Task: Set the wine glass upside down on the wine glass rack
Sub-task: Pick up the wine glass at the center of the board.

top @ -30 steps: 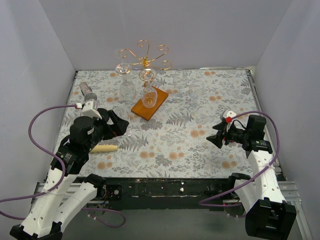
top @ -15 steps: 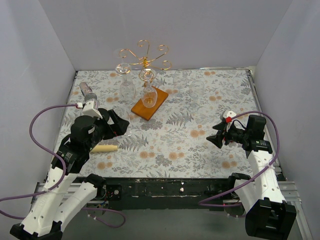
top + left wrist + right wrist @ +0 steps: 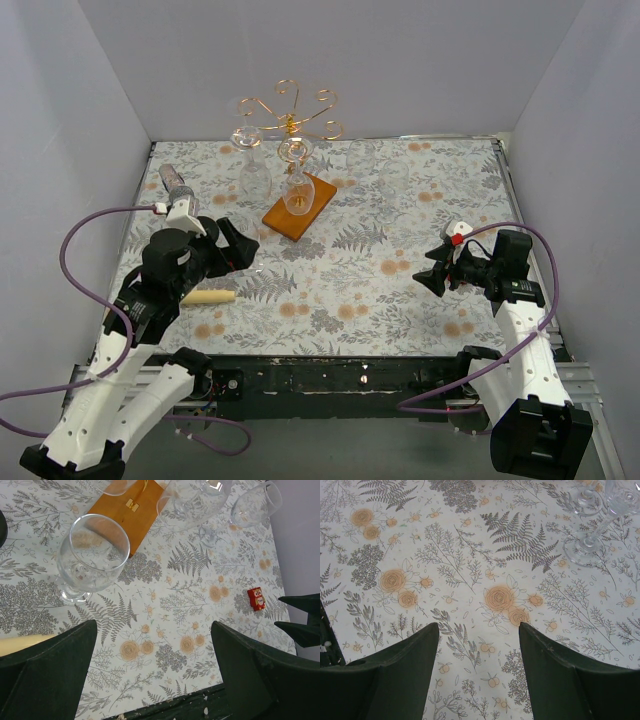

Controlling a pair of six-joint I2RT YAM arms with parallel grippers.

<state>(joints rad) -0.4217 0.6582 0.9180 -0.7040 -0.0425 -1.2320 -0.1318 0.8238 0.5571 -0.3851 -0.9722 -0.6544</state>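
A clear wine glass (image 3: 93, 555) stands upright on the floral table, partly beneath my left gripper (image 3: 154, 625). That gripper is open and holds nothing; in the top view the left gripper (image 3: 240, 248) hovers at the table's left. The wine glass rack (image 3: 290, 112), a copper wire tree on an orange-brown base (image 3: 312, 200), stands at the back. Two glasses (image 3: 254, 172) hang upside down from it. My right gripper (image 3: 425, 272) is open and low at the right, with only tablecloth between its jaws in the right wrist view (image 3: 479, 626).
A cream wooden handle (image 3: 208, 296) lies beside the left arm. A grey cylinder (image 3: 176, 182) rests at the far left. More clear glasses (image 3: 255, 502) stand right of the rack, their feet (image 3: 584, 547) showing in the right wrist view. Grey walls enclose the table.
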